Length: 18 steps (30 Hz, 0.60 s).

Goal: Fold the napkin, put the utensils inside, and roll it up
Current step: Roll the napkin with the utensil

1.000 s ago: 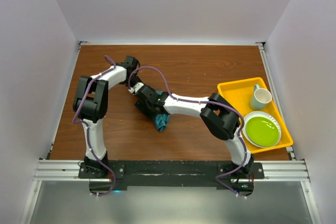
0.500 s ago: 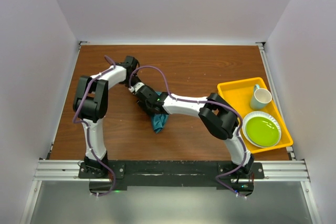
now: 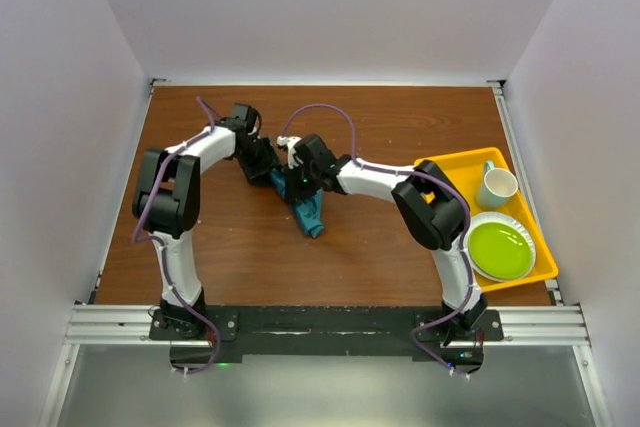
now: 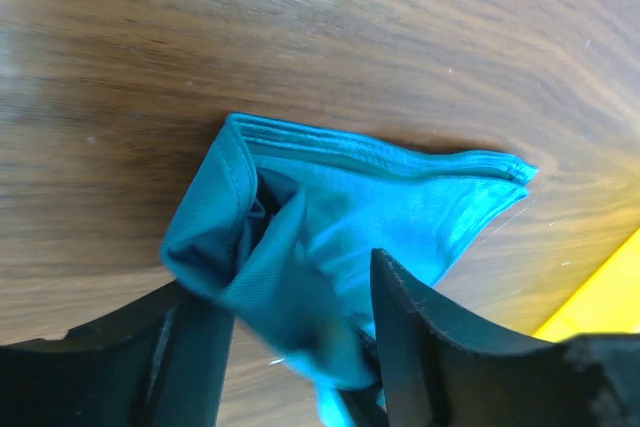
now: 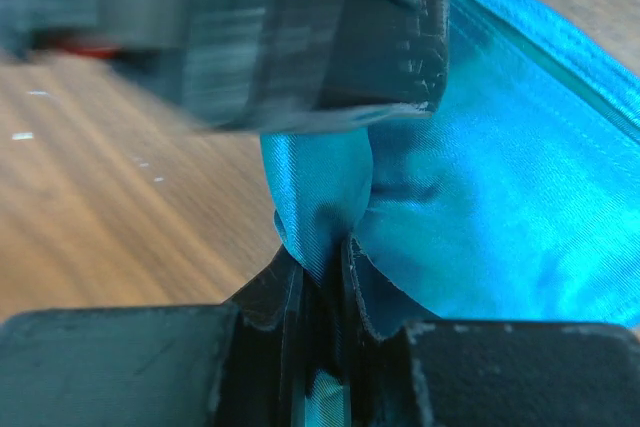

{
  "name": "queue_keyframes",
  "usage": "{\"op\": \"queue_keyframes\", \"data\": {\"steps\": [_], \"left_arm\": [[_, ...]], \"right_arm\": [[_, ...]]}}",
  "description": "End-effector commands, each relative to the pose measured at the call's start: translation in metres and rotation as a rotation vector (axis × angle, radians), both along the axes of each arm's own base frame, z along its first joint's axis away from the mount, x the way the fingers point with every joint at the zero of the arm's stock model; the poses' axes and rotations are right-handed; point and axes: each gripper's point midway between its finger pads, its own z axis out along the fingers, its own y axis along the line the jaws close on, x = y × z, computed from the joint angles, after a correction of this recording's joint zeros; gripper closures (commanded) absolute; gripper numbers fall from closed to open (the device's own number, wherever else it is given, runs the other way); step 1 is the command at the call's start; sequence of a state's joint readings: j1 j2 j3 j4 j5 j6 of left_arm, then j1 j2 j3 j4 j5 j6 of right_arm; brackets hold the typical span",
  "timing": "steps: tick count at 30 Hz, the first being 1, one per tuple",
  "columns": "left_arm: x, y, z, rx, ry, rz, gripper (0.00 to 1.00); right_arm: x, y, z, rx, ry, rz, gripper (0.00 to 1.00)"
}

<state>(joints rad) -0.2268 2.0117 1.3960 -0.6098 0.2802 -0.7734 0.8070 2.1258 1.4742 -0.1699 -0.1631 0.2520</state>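
Napkin (image 5: 500,197) fold tight between tips of right claw (image 5: 325,257); left claw (image 4: 300,332) wide astride it

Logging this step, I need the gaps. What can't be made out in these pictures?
Orange plastic spoon: in no view; whether the bunched teal cloth napkin wraps it cannot be told.
Top view: the left gripper and right gripper tips, too small and dark to separate.
Right wrist view: the dark block above the napkin, blurred.
Left wrist view: the napkin's near end, cut off by the bottom edge.
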Motion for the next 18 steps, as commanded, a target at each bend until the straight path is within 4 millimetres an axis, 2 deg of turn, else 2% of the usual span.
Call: {"op": "queue_keyframes", "data": {"steps": [1, 2, 3, 4, 5, 10, 13, 14, 16, 18], "left_arm": [[0.02, 0.013, 0.034, 0.066, -0.2, -0.068, 0.39], [0.023, 0.015, 0.04, 0.068, -0.233, -0.078, 0.37], [0.025, 0.016, 0.046, 0.071, -0.257, -0.079, 0.36], [0.027, 0.017, 0.057, 0.07, -0.294, -0.082, 0.34], [0.028, 0.019, 0.062, 0.072, -0.318, -0.087, 0.31], [0.027, 0.019, 0.083, 0.06, -0.397, -0.098, 0.33], [0.016, 0.014, 0.078, 0.02, -0.396, -0.106, 0.38], [0.016, 0.013, 0.079, 0.007, -0.408, -0.104, 0.43], [0.012, 0.003, 0.082, -0.058, -0.454, -0.125, 0.48], [0.008, -0.011, 0.086, -0.154, -0.482, -0.145, 0.58]], "right_arm": [[-0.034, 0.014, -0.014, 0.222, 0.297, 0.072, 1.0], [-0.028, 0.014, -0.013, 0.264, 0.313, 0.07, 1.0], [-0.04, 0.016, -0.01, 0.31, 0.391, 0.113, 1.0], [-0.038, 0.019, -0.008, 0.35, 0.431, 0.103, 1.0], [-0.035, 0.015, -0.018, 0.36, 0.475, 0.089, 1.0], [-0.038, 0.002, -0.03, 0.426, 0.697, 0.011, 0.99], [-0.029, -0.007, -0.035, 0.466, 0.739, -0.056, 0.98], [-0.024, -0.012, -0.037, 0.471, 0.747, -0.075, 0.98], [-0.024, -0.016, -0.045, 0.464, 0.787, -0.101, 0.95], [-0.021, -0.017, -0.044, 0.485, 0.8, -0.102, 0.92]]}}
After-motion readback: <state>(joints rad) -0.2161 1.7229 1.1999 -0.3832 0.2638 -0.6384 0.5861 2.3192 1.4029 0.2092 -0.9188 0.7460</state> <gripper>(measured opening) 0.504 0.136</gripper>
